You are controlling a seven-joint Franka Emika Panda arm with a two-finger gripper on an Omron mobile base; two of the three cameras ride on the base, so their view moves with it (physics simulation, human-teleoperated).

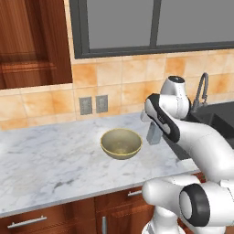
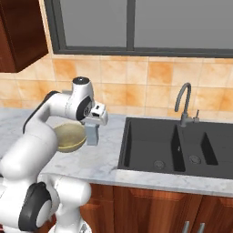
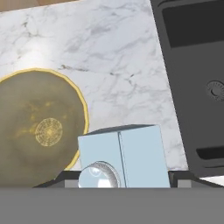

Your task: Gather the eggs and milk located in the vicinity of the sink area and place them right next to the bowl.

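Note:
The milk (image 3: 140,153) is a pale boxy carton, upright between my gripper's (image 3: 124,177) fingers, which press on both of its sides. It stands just right of the bowl (image 1: 120,143), an olive-gold dish with a tan rim, and its base is at or just above the marble counter (image 1: 50,155). From the right base view the milk (image 2: 92,135) sits between the bowl (image 2: 69,136) and the sink area (image 2: 150,145), a dark sunken basin. The eggs are out of view.
A grey gooseneck faucet (image 2: 183,102) rises behind the basin. Two wall outlets (image 1: 93,104) sit on the tiled backsplash behind the bowl. A wooden wall cabinet (image 1: 32,41) hangs at the upper left. Open marble stretches left of the bowl.

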